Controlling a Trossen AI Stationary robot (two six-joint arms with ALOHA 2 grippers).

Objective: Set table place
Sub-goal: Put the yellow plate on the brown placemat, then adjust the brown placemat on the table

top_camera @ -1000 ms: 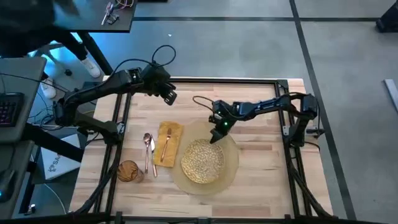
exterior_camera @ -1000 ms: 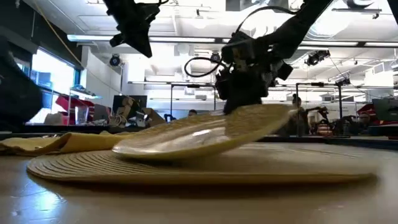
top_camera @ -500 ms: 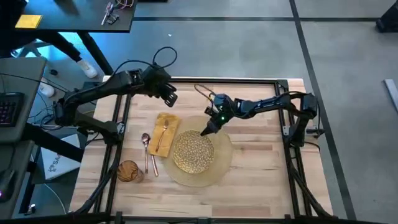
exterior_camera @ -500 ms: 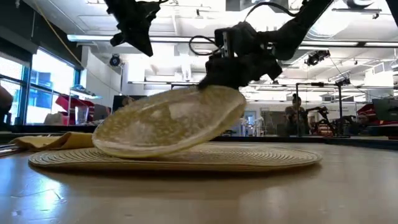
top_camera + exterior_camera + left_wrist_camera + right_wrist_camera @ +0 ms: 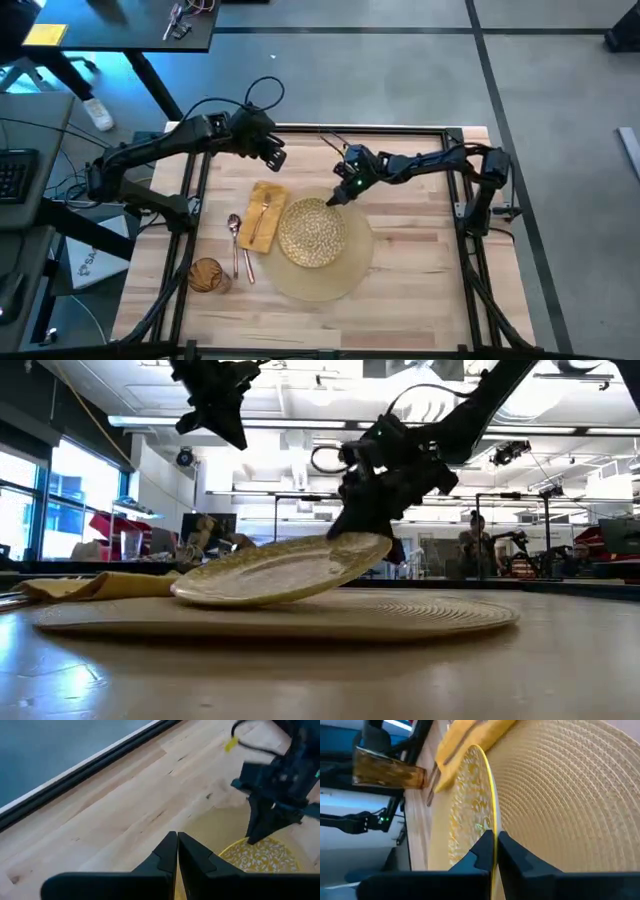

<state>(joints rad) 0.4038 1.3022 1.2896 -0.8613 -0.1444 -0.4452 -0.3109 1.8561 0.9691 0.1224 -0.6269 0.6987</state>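
The plate [image 5: 312, 233] is held tilted by its rim in the right hand [image 5: 334, 198] — not yet flat on the mat [image 5: 352, 262]; napkin [image 5: 262, 222], cutlery [image 5: 240, 245] and tumbler [image 5: 206, 274] are laid. The left hand [image 5: 274, 154] hovers closed, empty.

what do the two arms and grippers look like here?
Both arms are dark, slim and jointed, with loose black cables looping near the wrists. The left gripper has two black wedge-shaped fingers. The right gripper looks the same, with a small green light on its wrist.

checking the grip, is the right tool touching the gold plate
Touching: the right wrist view shows the right tool shut on the gold plate's rim.
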